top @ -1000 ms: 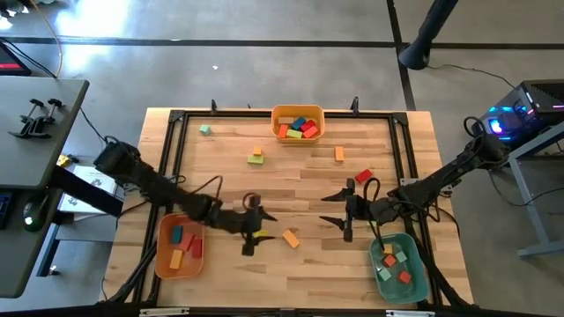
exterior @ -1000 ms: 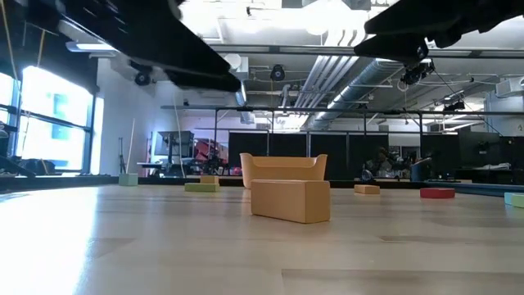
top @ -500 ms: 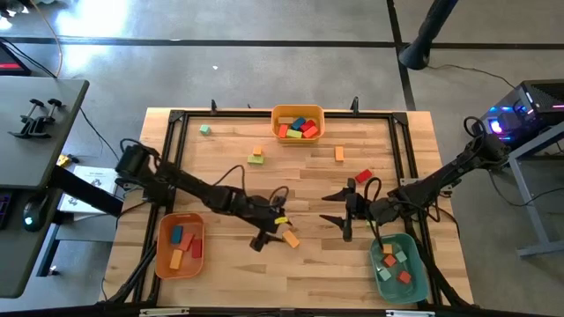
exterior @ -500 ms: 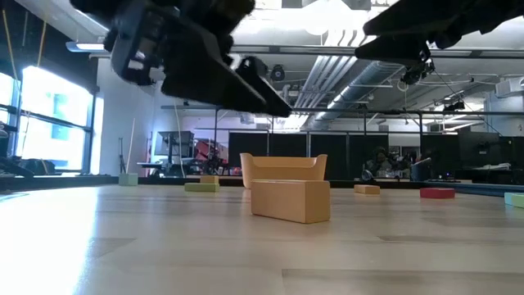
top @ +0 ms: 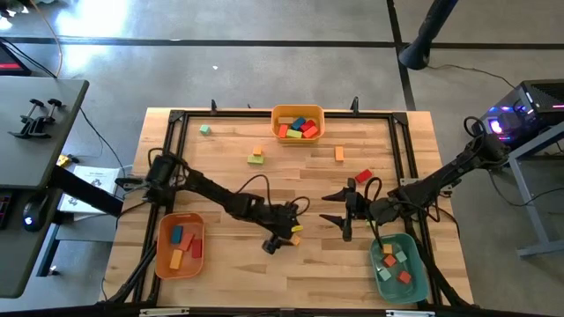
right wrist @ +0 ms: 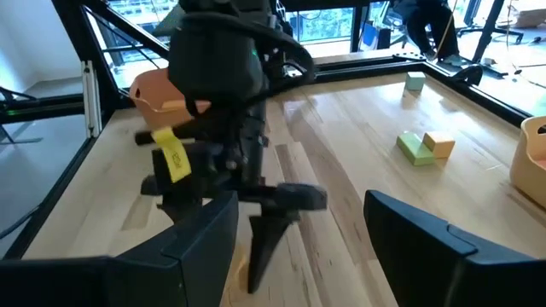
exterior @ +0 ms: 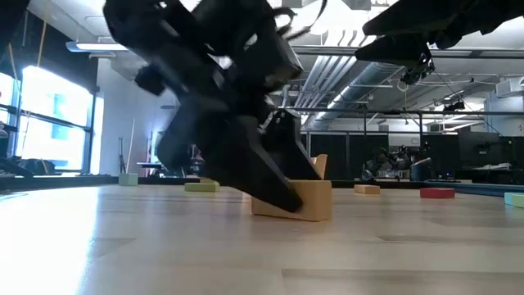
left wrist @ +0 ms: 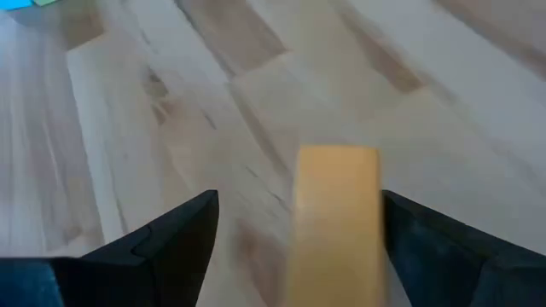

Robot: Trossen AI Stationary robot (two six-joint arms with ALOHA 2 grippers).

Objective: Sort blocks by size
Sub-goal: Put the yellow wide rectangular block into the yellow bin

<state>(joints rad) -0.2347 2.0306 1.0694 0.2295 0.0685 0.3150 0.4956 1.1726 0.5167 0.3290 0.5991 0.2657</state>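
An orange block (top: 294, 239) lies flat on the table near its middle front; it also shows in the low view (exterior: 316, 197). My left gripper (top: 284, 236) is open and low over the table, with one finger on each side of the block (left wrist: 337, 217). My right gripper (top: 340, 212) is open and empty, above the table to the right of the block. Other blocks lie loose toward the far side: a green one (top: 204, 129), a green and orange pair (top: 256, 157), an orange one (top: 339, 153) and a red one (top: 363, 176). My left gripper's fingers straddle the orange block's two long sides, coming down at a slant from the table's left. One finger (left wrist: 435, 247) stands close against the block's side (left wrist: 372, 213); I cannot tell whether it touches. The block lies flat on the table.
An orange bin (top: 298, 113) with several blocks stands at the far edge. A second orange bin (top: 164, 255) is at the front left and a teal bin (top: 414, 269) at the front right, both holding blocks. A black frame (top: 176, 141) runs round the table.
My left gripper has gone toward the table's right edge, from just left of the orange block to the block itself. It has come down until its open fingers stand on either side of the block.
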